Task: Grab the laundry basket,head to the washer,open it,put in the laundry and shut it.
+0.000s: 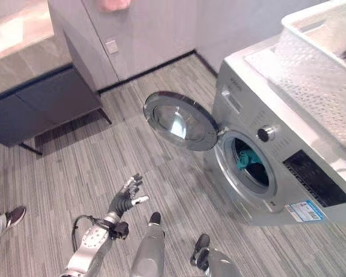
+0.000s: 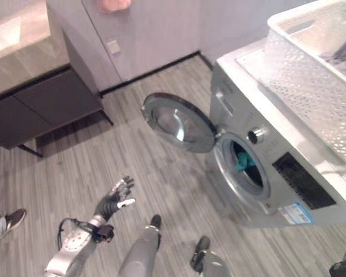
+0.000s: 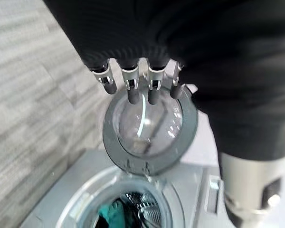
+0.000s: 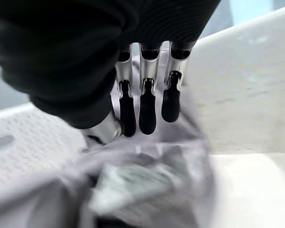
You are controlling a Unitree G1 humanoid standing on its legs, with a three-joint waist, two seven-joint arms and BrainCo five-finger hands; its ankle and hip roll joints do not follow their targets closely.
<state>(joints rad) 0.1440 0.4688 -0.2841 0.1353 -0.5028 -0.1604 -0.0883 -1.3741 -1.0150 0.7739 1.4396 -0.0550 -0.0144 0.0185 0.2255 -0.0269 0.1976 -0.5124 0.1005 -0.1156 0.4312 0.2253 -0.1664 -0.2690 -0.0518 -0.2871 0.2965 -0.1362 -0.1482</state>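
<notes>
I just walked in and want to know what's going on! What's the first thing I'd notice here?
The silver washer on the right stands with its round door swung wide open, and something teal sits inside the drum. A white laundry basket rests on top of the washer, where the right hand reaches down over pale grey cloth inside it. The left hand hangs open above the striped floor.

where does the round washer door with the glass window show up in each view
Left eye view: the round grey washer door with the glass window hangs open in the upper middle, left of the drum opening.
Right eye view: upper middle again, swung out over the floor.
Left wrist view: centre, just past the left hand.
Right wrist view: not in it.
Shared landmark: the teal cloth inside the drum.
</notes>
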